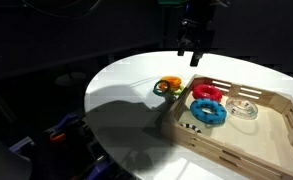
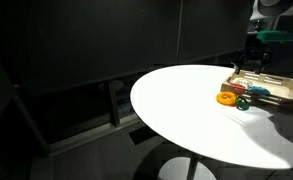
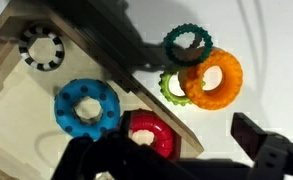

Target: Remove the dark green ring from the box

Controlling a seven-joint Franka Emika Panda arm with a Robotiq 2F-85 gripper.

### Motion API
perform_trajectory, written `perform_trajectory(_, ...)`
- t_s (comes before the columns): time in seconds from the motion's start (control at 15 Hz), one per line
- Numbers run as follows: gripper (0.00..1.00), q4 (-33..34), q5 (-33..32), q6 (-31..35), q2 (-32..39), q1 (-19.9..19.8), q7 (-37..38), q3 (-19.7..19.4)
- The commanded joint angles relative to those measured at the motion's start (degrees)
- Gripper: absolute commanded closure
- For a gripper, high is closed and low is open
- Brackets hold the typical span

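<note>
The dark green ring (image 3: 189,43) lies on the white table outside the box, touching a light green ring (image 3: 171,87) and the orange ring (image 3: 214,78). This cluster shows beside the box in both exterior views (image 1: 168,87) (image 2: 231,99). The box (image 3: 126,78) is a light wooden tray (image 1: 226,146) (image 2: 282,98). It holds a blue ring (image 3: 86,107), a red ring (image 3: 151,135) and a black-and-white ring (image 3: 41,47). My gripper (image 3: 181,128) is open and empty. It hangs above the box's edge (image 1: 194,50), near the red ring.
The round white table (image 1: 126,110) drops off well away from the ring cluster. The surroundings are dark. The box takes up one side of the table; bare tabletop (image 2: 186,110) stretches away from it.
</note>
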Motion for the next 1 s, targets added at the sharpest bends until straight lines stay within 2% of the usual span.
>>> perform_trajectory(0.0,0.0,0.79,0.66,-3.86,-4.31,-1.29,-5.59,-0.33)
perform_trajectory(0.27,0.0,1.02,-0.33,-7.27,-8.43,-1.84,-8.88,-0.67)
perform_trajectory(0.6,0.0,1.94,-2.49,-11.37,-11.06,-2.14,-9.21,-0.85)
perform_trajectory(0.93,0.0,1.03,-1.83,-9.81,-10.57,-1.96,-7.99,-0.55)
